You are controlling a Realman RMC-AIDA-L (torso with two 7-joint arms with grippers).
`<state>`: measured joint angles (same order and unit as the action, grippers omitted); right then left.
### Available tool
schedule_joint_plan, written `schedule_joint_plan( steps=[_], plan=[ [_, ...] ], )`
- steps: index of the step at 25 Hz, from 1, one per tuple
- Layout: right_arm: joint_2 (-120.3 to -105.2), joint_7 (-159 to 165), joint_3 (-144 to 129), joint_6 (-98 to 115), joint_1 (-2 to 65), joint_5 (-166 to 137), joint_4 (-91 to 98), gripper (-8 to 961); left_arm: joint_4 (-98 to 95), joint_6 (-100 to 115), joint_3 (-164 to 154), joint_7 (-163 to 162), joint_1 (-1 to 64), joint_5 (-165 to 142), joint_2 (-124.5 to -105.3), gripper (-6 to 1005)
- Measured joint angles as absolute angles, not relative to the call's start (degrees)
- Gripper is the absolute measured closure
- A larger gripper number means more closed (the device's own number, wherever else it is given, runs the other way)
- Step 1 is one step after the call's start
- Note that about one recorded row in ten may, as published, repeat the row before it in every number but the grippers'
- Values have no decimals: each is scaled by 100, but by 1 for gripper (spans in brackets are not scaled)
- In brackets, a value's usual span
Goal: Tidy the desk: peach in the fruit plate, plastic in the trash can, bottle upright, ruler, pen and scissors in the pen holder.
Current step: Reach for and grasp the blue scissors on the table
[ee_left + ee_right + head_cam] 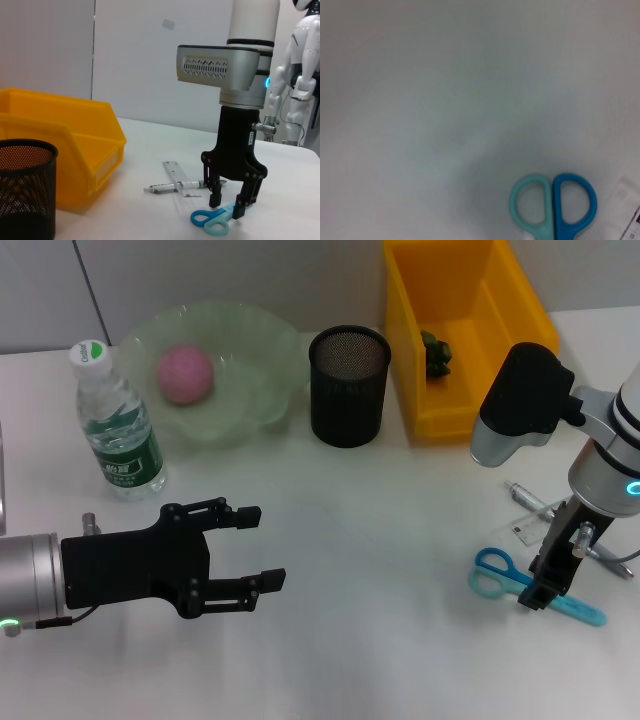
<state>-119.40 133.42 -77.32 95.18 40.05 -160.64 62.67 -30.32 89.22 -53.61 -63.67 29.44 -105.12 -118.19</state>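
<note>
The scissors (497, 572), with light and dark blue handles, lie flat on the table at the right. My right gripper (540, 592) points down over them, open, one finger on each side of the blades (226, 207); their handles (553, 204) show at the bottom of the right wrist view. A clear ruler (174, 174) and a pen (165, 188) lie just behind them. The peach (185, 374) sits in the green fruit plate (262, 348). The bottle (118, 422) stands upright. Green plastic (436, 353) lies in the yellow trash can (425, 310). My left gripper (262, 547) hovers open at the near left.
The black mesh pen holder (348, 386) stands between the plate and the yellow bin. The bin's near wall (75, 145) and the holder (25, 192) are to the left of the scissors in the left wrist view.
</note>
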Motion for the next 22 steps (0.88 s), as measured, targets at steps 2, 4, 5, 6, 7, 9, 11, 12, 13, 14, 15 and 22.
schedule_joint_plan(
  steps=[2, 4, 5, 6, 7, 9, 11, 12, 13, 14, 15, 22],
  plan=[
    [-11941, 13343, -7736, 9519, 4004, -16060, 6272, 516, -3032, 8921, -5361, -6368, 2944, -10512, -11817, 200],
    [-11942, 13354, -7741, 9518, 4004, -16058, 6274, 515, -3032, 8920, -5361, -6368, 2944, -10512, -11816, 200],
    [-11942, 13361, -7743, 9518, 4006, -16057, 6275, 515, -3032, 8920, -5361, -6367, 2944, -10512, -11816, 200],
    [-11943, 13365, -7746, 9518, 4007, -16056, 6275, 515, -3032, 8920, -5361, -6365, 2944, -10512, -11815, 200],
    [-11944, 13372, -7760, 9518, 4008, -16055, 6275, 515, -3032, 8920, -5361, -6365, 2944, -10512, -11815, 200],
    [-11945, 13395, -7807, 9519, 4008, -16054, 6271, 515, -3032, 8920, -5361, -6362, 2944, -10512, -11813, 200],
    [-11945, 13416, -7861, 9519, 4007, -16050, 6277, 535, -3032, 8920, -5361, -6362, 2944, -10512, -11813, 200],
    [-11945, 13418, -7875, 9519, 4005, -16046, 6282, 546, -3032, 8921, -5360, -6362, 2944, -10512, -11812, 200],
    [-11945, 13419, -7883, 9519, 4004, -16042, 6285, 556, -3032, 8921, -5360, -6362, 2944, -10512, -11812, 200],
    [-11945, 13420, -7885, 9519, 4003, -16039, 6287, 566, -3032, 8921, -5360, -6362, 2944, -10512, -11812, 200],
    [-11944, 13421, -7885, 9519, 4003, -16037, 6287, 576, -3032, 8921, -5350, -6362, 2944, -10512, -11812, 200],
    [-11944, 13428, -7918, 9519, 3999, -16032, 6272, 628, -3032, 8921, -5309, -6347, 2940, -10528, -11812, 200]
  ],
)
